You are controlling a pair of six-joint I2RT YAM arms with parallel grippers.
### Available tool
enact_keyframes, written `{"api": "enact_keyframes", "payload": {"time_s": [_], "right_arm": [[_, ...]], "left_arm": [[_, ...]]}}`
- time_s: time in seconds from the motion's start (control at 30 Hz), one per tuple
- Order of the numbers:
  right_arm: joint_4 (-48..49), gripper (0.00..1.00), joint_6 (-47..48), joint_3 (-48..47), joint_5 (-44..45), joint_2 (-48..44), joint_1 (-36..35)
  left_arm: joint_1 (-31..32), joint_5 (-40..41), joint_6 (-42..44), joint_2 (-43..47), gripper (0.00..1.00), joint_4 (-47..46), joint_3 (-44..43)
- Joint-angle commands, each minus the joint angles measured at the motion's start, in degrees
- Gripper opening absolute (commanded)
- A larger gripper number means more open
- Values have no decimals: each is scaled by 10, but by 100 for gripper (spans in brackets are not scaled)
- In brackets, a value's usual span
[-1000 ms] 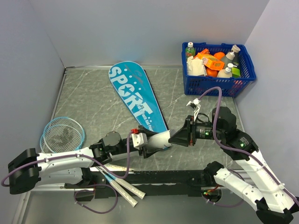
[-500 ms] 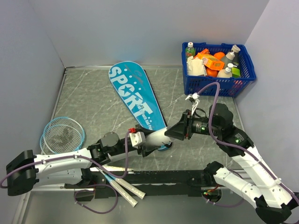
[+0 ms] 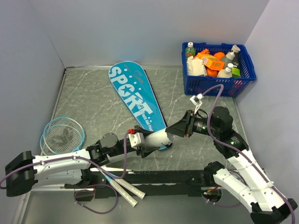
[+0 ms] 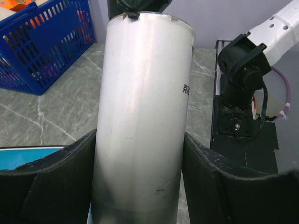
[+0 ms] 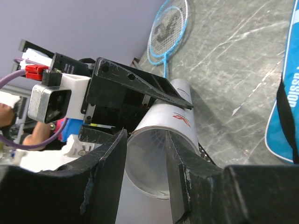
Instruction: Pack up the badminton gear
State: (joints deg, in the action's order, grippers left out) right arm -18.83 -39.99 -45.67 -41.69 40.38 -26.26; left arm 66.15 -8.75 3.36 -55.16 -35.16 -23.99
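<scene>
Near left: two light-blue-framed badminton rackets (image 3: 60, 135) are laid overlapping on the grey marbled table (image 3: 93, 100), with white handles toward the near edge and heads by the left wall. Centre: a white cylindrical tube (image 4: 145, 93) is clamped between the fingers of the left gripper (image 3: 148, 143); its open mouth is faced by the right gripper (image 5: 146, 142), whose fingers are part open, straddling the rim. Farther back: the teal SPORT racket bag (image 3: 135, 100) is laid flat, narrow end by the tube, and a blue plastic basket (image 3: 217, 86) of groceries is set far right.
</scene>
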Motion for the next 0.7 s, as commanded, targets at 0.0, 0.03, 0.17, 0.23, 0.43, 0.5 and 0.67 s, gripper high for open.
{"api": "enact_keyframes", "payload": {"time_s": [0.0,0.03,0.17,0.23,0.43,0.5,0.67], "right_arm": [[30,46,-12,31,15,-17,16],[30,46,-13,34,15,-31,16],[17,47,-15,43,28,-67,17],[10,47,-14,44,35,-87,20],[-30,48,-7,34,37,-112,20],[-39,43,-2,40,29,-109,21],[-18,26,0,76,-10,-96,17]], "left_arm": [[16,-43,-40,23,1,-62,9],[16,-43,-40,23,1,-62,9],[16,-44,-41,19,1,-61,7],[16,-44,-40,15,1,-62,4],[17,-39,-40,5,1,-63,1],[17,-36,-41,3,1,-64,0],[17,-30,-41,-2,1,-70,-1]]}}
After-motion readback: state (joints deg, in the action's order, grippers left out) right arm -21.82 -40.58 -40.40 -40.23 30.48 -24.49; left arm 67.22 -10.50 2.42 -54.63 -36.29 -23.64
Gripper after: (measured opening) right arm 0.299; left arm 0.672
